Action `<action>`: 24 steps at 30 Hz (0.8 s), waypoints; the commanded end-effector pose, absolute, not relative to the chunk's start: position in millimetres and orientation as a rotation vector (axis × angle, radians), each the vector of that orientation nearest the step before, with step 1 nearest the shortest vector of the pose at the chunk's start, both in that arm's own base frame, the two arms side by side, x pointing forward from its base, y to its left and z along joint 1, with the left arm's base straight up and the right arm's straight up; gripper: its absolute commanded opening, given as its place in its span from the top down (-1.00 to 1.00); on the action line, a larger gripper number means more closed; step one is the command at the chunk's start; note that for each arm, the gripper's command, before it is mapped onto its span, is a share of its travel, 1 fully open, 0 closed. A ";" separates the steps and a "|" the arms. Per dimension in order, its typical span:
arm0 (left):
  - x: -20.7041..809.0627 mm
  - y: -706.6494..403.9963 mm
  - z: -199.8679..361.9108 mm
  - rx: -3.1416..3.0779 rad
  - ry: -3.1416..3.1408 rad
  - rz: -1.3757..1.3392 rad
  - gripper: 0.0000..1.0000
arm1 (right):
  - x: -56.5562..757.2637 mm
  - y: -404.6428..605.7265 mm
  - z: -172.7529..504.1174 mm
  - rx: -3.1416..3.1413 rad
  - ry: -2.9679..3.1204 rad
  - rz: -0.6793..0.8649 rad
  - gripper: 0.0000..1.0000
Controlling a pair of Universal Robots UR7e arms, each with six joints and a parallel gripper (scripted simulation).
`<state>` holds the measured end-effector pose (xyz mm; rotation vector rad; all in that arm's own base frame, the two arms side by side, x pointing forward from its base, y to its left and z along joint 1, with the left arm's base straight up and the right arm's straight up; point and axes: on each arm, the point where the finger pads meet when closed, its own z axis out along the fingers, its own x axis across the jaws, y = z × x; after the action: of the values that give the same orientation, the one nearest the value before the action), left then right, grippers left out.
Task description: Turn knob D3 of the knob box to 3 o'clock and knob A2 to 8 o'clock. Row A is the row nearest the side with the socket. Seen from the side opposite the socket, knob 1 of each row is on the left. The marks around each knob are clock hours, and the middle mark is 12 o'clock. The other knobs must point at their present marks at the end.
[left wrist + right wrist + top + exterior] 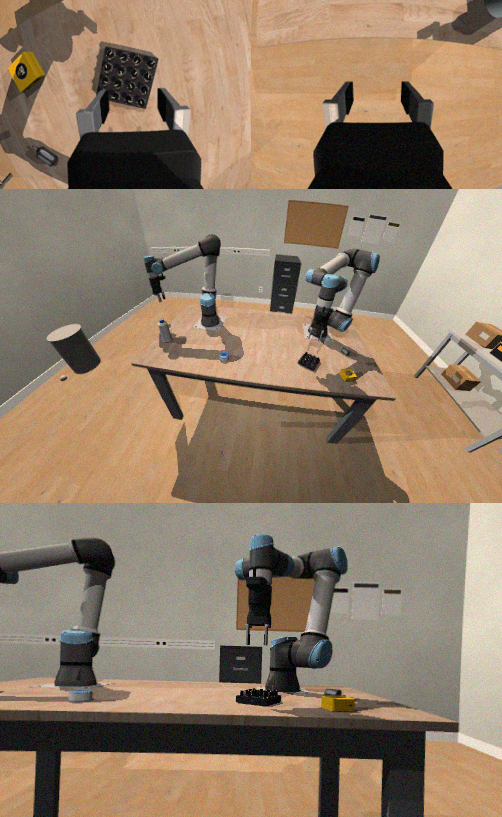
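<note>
The black knob box [306, 364] [258, 698] [127, 75] lies on the table, turned slightly askew in the left wrist view. Its top carries a four-by-four grid of black knobs with pale marks. The socket side cannot be made out, and the single knob directions are too small to read surely. My left gripper [314, 347] [257, 642] [133, 99] is open and empty, pointing down high above the box, with nothing touched. My right gripper [161, 298] [376, 91] is open and empty, raised beyond the other end of the table, far from the box.
A yellow box [348, 375] [338, 704] [29, 71] and a small grey object [345, 351] [332, 692] [46, 156] lie beside the knob box. A blue-and-white round container [224, 357] [80, 696] and a grey bottle [164, 332] stand toward the table's other end.
</note>
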<state>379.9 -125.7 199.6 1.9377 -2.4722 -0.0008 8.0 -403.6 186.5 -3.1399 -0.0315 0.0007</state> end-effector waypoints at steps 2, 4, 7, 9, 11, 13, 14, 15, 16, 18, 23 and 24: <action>362.3 -119.0 200.4 1.938 -2.473 0.002 -1.00 | 8.1 -403.9 187.0 -3.141 -0.031 0.000 -1.00; 358.5 -117.5 200.3 1.938 -2.473 0.002 -1.00 | 8.1 -403.9 187.0 -3.141 -0.031 0.000 -1.00; 350.5 -114.4 200.3 1.938 -2.473 0.002 -1.00 | 8.1 -403.9 187.0 -3.141 -0.031 0.000 -1.00; 342.2 -111.2 200.3 1.938 -2.473 0.002 -1.00 | 8.1 -403.9 187.0 -3.141 -0.031 0.000 -1.00; 333.7 -107.9 200.3 1.938 -2.473 0.002 -1.00 | 8.1 -403.9 187.0 -3.141 -0.031 0.000 -1.00; 325.2 -104.6 200.3 1.938 -2.473 0.002 -1.00 | 8.1 -403.9 187.0 -3.141 -0.031 0.000 -1.00; 320.9 -103.0 200.3 1.938 -2.473 0.002 -1.00 | 8.1 -403.9 187.0 -3.141 -0.031 0.000 -1.00; 316.7 -101.3 200.3 1.938 -2.473 0.002 -1.00 | 8.1 -403.9 187.0 -3.141 -0.031 0.000 -1.00; 312.5 -99.7 200.3 1.938 -2.473 0.001 -1.00 | 8.1 -403.9 187.0 -3.141 -0.031 0.000 -1.00; 304.2 -96.5 200.3 1.938 -2.473 0.001 -1.00 | 8.1 -403.9 187.0 -3.141 -0.031 0.000 -1.00; 292.4 -91.9 200.3 1.938 -2.473 0.001 -1.00 | 8.1 -403.9 187.0 -3.141 -0.031 0.000 -1.00; 288.7 -90.4 200.3 1.938 -2.473 0.001 -1.00 | 8.1 -403.9 187.0 -3.141 -0.031 0.000 -1.00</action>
<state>299.1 -94.0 198.8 1.9366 -2.4716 -0.0013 8.0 -403.6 186.5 -3.1399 -0.0315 0.0007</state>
